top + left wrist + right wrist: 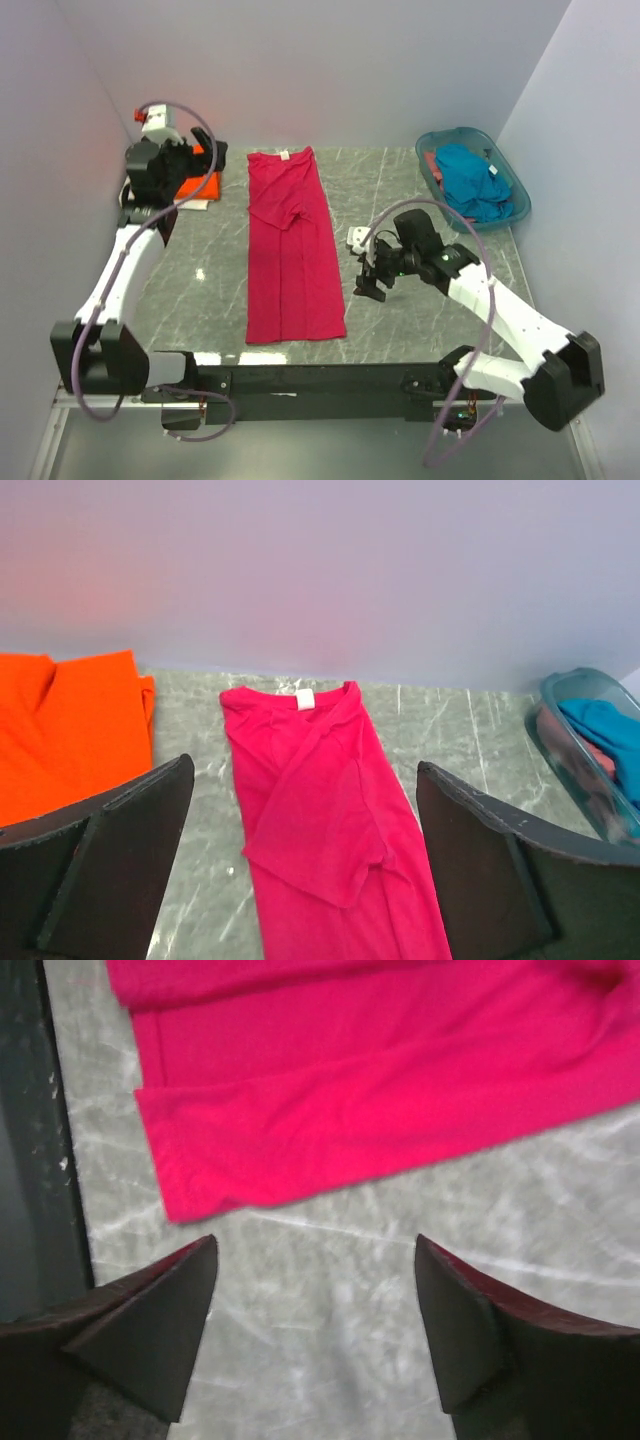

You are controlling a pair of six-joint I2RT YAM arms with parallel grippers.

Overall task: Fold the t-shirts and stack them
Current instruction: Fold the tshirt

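well, the magenta-red t-shirt [293,250] lies mid-table [385,180], already folded lengthwise into a long narrow strip with its sleeves tucked in and the white neck label at the far end, so the crosswise folds look yet to come. the orange t-shirt [70,730] sits as a flat bundle at the far left, seemingly done, while the teal-blue t-shirt [475,185] lies crumpled in the basket [521,205] far right, not yet folded. both pincers are spread and hold nothing: the left gripper [303,780] hovers by the orange one, and the right gripper [315,1250] hangs over bare marble beside the strip's near hem.
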